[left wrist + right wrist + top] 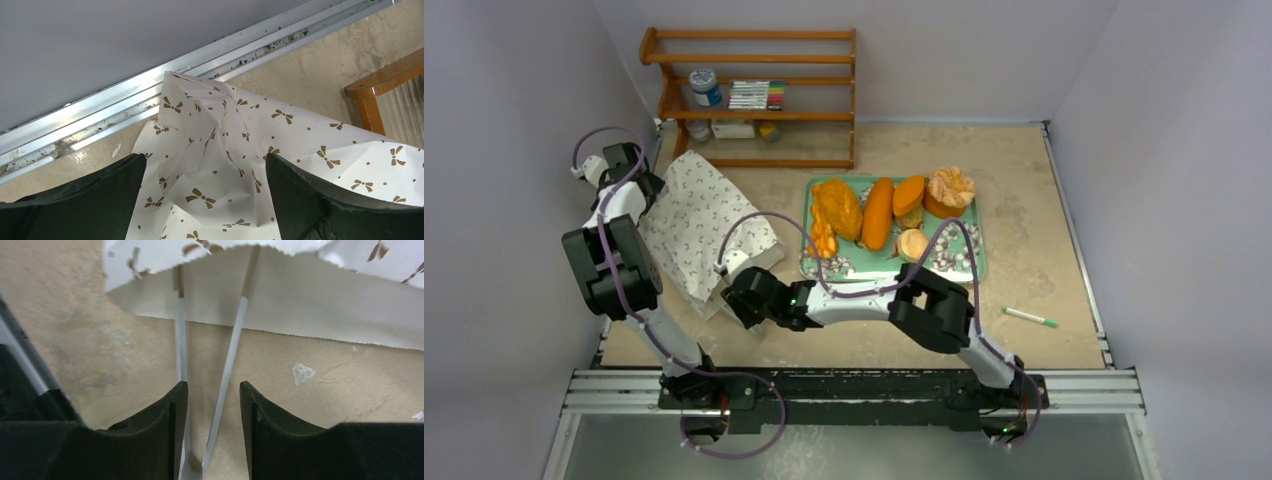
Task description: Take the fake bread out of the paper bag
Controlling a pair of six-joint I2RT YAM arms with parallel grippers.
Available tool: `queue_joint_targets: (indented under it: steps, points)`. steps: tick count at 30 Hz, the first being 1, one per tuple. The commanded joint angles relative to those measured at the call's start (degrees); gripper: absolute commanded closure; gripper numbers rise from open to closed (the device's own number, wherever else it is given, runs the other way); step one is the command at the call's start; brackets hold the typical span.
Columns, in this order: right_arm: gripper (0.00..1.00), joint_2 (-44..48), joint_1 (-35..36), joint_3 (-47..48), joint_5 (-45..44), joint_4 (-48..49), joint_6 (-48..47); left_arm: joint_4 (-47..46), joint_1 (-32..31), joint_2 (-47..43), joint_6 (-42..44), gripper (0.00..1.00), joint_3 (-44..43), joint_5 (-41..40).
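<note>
Tan table (1024,180): one paper bag (699,215), one tray (972,270) of fake bread (877,212)

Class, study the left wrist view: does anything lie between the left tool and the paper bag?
Nothing visible does. The left tool hangs over the paper bag, jaws open, only printed paper showing between them.

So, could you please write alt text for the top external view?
Toy breads lie on a green tray, the paper bag left of it. The left gripper is at the bag's far corner, the right gripper at its near end.
</note>
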State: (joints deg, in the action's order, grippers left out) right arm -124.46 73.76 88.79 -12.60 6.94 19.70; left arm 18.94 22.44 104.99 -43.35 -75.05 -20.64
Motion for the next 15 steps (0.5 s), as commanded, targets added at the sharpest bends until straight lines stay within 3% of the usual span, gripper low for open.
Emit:
queue_joint_targets:
  steps: [1,11,15]
  points:
    - [0.55,-1.8,-0.3,5.0,-2.9,-2.3,2.1,-0.8,0.2,-3.0,-1.0,0.09,0.9,-1.0]
    - [0.58,-2.1,-0.4,2.7,-5.0,1.2,2.2,-1.1,0.2,-3.2,-1.2,0.09,1.5,-0.5]
    - [0.75,-4.4,-0.7,5.4,-5.0,-0.7,2.2,-1.4,0.2,-3.3,-1.4,0.09,1.9,-0.2]
